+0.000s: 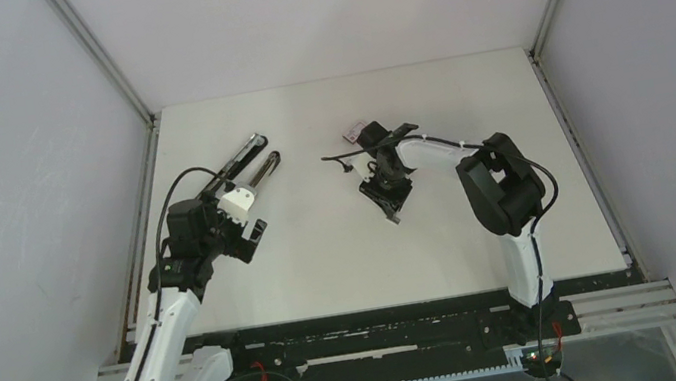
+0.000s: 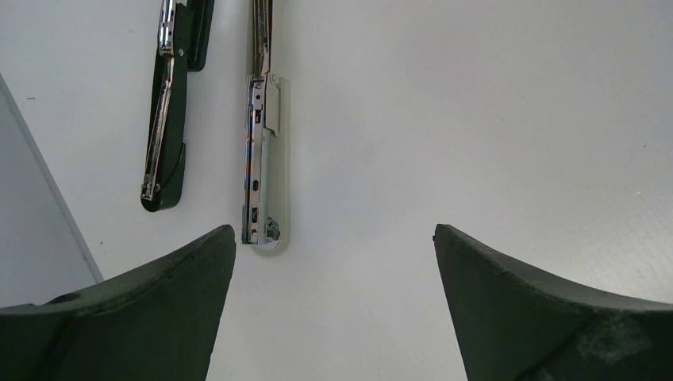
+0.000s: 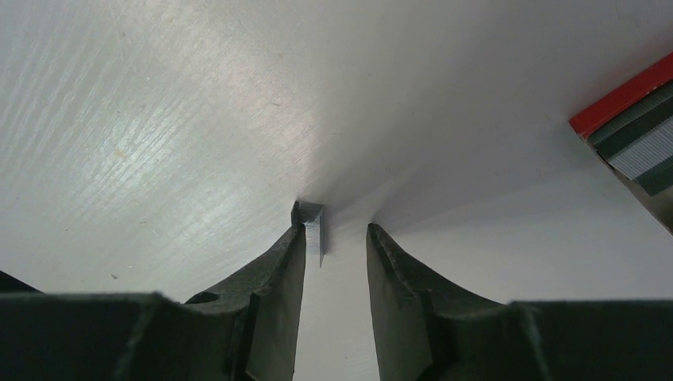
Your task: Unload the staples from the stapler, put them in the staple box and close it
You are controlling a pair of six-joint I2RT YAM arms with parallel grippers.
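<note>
The staples point(image 3: 314, 234) are out of the stapler point(image 1: 250, 166), a tiny silver strip lying on the worktop point(image 1: 346, 270) right between the fingers of the right hand point(image 3: 335, 224). The strip's long axis runs along the fingers, not across them, and it sits snug against the finger on the left of the wrist view. The other finger stands clear of it, so the jaws are apart with a narrow gap and nothing clamped yet. I'd guess a short squeeze across the strip's thin side is all the pickup needs. A red-and-white box point(image 3: 635, 131) sits off to one side. The stapler lies well apart, splayed open just ahead of the left hand point(image 2: 333, 232), whose jaws gape wide and empty, so the right arm is much nearer.
</note>
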